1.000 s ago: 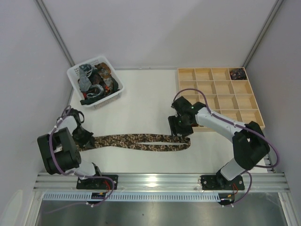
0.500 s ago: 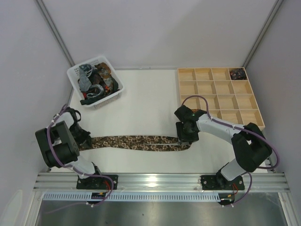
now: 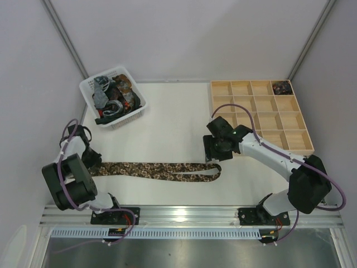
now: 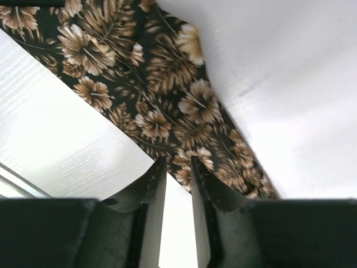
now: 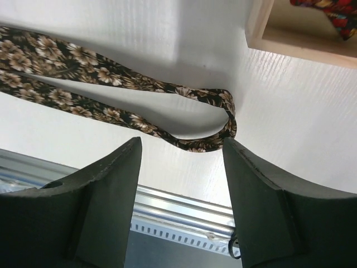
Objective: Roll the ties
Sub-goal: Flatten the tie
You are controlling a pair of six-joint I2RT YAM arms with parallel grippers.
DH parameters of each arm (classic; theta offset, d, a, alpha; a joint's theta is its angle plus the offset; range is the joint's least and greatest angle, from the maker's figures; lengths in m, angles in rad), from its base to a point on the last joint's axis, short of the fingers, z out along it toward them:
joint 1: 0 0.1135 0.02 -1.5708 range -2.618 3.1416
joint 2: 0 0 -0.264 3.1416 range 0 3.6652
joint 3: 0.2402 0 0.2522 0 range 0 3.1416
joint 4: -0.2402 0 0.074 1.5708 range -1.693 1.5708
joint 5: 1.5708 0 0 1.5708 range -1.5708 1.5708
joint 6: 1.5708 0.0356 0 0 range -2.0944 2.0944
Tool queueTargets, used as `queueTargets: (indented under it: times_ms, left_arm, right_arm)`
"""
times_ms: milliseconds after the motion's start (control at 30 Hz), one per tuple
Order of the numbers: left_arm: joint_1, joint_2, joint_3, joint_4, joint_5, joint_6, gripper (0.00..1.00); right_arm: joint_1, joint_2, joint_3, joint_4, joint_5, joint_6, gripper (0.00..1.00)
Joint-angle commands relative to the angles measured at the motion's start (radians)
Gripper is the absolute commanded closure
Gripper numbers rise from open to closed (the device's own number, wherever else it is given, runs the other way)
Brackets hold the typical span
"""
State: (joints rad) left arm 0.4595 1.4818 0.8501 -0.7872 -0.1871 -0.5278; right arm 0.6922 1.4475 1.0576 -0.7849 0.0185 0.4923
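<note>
Tie (image 3: pixel 162 170), brown floral fabric, flat, looped end

Nothing readable is showing from where I am standing: no words, labels, brand marks or numbers are appearing in any view.

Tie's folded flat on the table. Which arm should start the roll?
Right, probably. The right fingers are open above the folded loop of the tie, ready to close on it. The left fingers sit nearly shut at the other end; whether they pinch it is unclear.
</note>
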Motion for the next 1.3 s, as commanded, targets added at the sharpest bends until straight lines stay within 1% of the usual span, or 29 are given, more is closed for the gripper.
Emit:
queueTargets:
  times_ms: [0,33,100,167,200,267,367,467,600,633,700,767,900,1067,1100,1167,1200,1233,1267]
  left_arm:
    - [0.001,-0.100,-0.037,0.049,0.082,0.049,0.68]
    - [-0.004,-0.115,-0.049,0.052,0.096,0.049,0.67]
    - [-0.021,-0.152,-0.045,0.027,0.100,0.026,0.60]
    - [-0.021,-0.173,-0.033,-0.029,0.101,-0.035,0.56]
    - [-0.021,-0.179,-0.026,-0.044,0.103,-0.072,0.56]
    - [-0.021,-0.201,-0.031,-0.063,0.120,-0.095,0.55]
    - [-0.038,-0.250,-0.054,-0.043,0.207,-0.100,0.57]
    - [-0.074,-0.267,-0.086,0.009,0.245,-0.107,0.60]
    - [-0.093,-0.180,-0.114,0.039,0.288,-0.117,0.63]
    - [-0.094,-0.129,-0.108,0.039,0.282,-0.113,0.64]
    - [-0.091,-0.095,-0.100,0.042,0.258,-0.109,0.64]
    - [-0.091,-0.065,-0.086,0.043,0.242,-0.097,0.64]
    - [-0.091,-0.023,-0.059,0.032,0.198,-0.087,0.65]
    - [-0.093,0.009,-0.046,0.043,0.189,-0.077,0.66]
    - [-0.091,0.018,-0.045,0.045,0.189,-0.074,0.66]
    - [-0.091,0.023,-0.042,0.040,0.150,-0.070,0.68]
    - [-0.093,0.021,-0.040,0.037,0.143,-0.072,0.69]
    - [-0.091,0.018,-0.040,0.037,0.124,-0.070,0.70]
    - [-0.091,0.017,-0.039,0.029,0.111,-0.069,0.72]
  right_arm:
    - [-0.008,-0.029,0.038,-0.063,0.011,-0.003,0.34]
    - [-0.016,-0.029,0.030,-0.065,0.009,0.000,0.34]
    - [-0.025,-0.016,0.018,-0.062,-0.002,0.008,0.35]
    - [-0.045,-0.009,-0.002,-0.059,0.000,0.008,0.35]
    - [-0.054,0.000,-0.008,-0.057,-0.002,0.008,0.36]
    - [-0.075,0.013,-0.019,-0.057,-0.009,0.011,0.37]
    - [-0.082,0.033,-0.034,-0.054,-0.008,0.014,0.39]
    - [-0.083,0.057,-0.050,-0.054,0.006,0.020,0.40]
    - [-0.089,0.094,-0.068,-0.039,0.000,0.029,0.41]
    - [-0.091,0.097,-0.073,-0.028,-0.006,0.031,0.42]
    - [-0.089,0.106,-0.080,-0.004,-0.009,0.040,0.43]
    - [-0.089,0.120,-0.071,-0.002,-0.045,0.043,0.44]
    - [-0.082,0.131,-0.079,-0.008,-0.051,0.066,0.51]
    - [-0.039,0.132,-0.096,-0.025,-0.049,0.095,0.59]
    - [-0.034,0.137,-0.096,-0.034,-0.052,0.100,0.67]
    - [-0.034,0.158,-0.085,-0.059,-0.063,0.104,0.80]
    - [-0.031,0.168,-0.065,-0.097,-0.069,0.104,0.94]
    - [-0.030,0.177,-0.056,-0.120,-0.083,0.103,1.00]
    - [-0.028,0.182,-0.050,-0.143,-0.100,0.094,1.00]
